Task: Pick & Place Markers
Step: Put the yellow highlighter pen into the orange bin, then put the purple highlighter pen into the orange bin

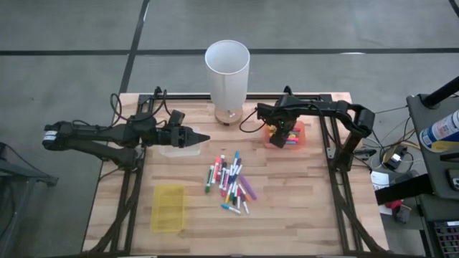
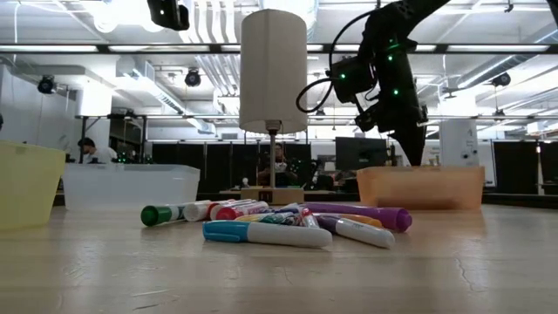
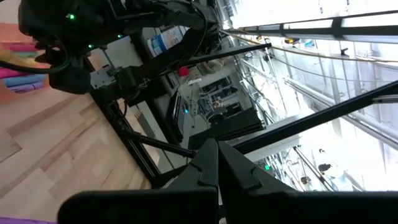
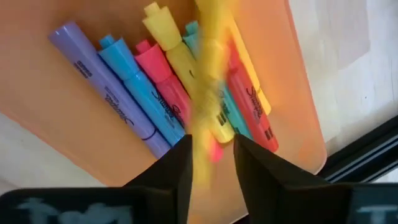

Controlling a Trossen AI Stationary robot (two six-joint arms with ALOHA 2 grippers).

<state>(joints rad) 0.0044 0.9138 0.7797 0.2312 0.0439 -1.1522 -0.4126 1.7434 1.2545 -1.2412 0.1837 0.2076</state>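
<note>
Orange tray (image 1: pixel 307 133) is the landmark. Right gripper (image 4: pixel 211 152) hangs directly above it, fingers parted, a blurred yellow highlighter (image 4: pixel 208 81) dropping between them onto the highlighters already sorted inside. Loose markers (image 1: pixel 231 183) lie piled well short of the tray, mid-table. Left gripper (image 1: pixel 201 136), pinched shut and empty, waits beyond that pile.

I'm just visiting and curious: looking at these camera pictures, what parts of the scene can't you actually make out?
- Yellow marker between the right pincer's fingers: blurred in the right wrist view, so held or falling is unclear.
- Orange tray's contents: hidden by its wall in the low view.
- Clear tray: partly covered by the left pincer in the high view.
- Marker pile: too small to count from above.
</note>
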